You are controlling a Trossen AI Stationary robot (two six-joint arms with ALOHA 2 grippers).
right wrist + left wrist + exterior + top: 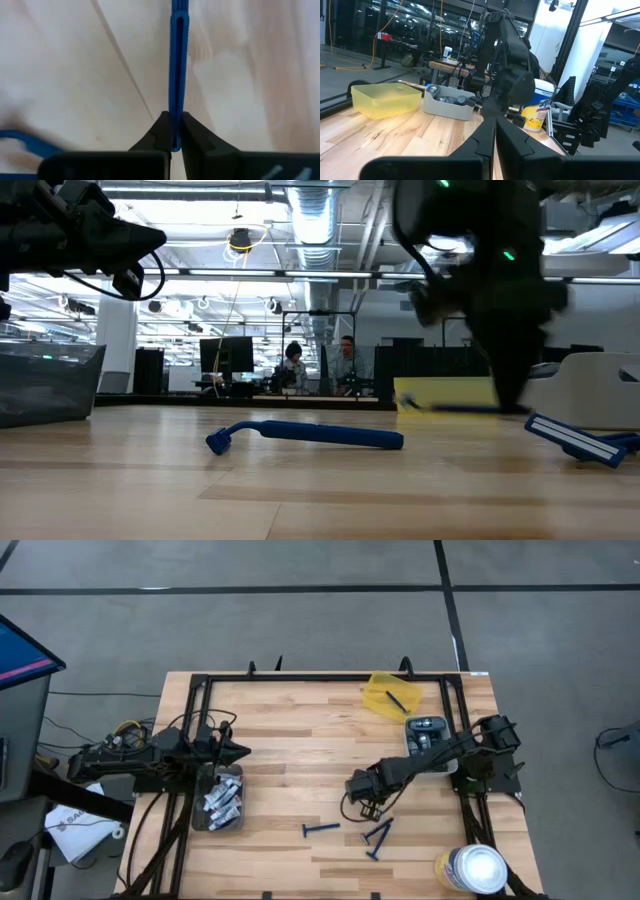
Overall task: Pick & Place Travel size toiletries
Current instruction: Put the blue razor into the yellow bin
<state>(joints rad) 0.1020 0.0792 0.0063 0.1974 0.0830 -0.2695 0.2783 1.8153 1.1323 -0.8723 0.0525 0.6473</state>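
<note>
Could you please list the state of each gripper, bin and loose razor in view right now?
Right gripper: shut on a razor's handle.
Left gripper: shut, empty, over tube bin.
Yellow bin: holds one razor.
Grey bin: holds dark pods.
Loose razor: lying flat.

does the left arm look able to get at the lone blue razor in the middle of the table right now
Probably yes. The left gripper hovers shut above the bin of tubes, and bare wood lies between it and the razor. The right gripper, shut on another razor, sits nearby and might crowd it.
</note>
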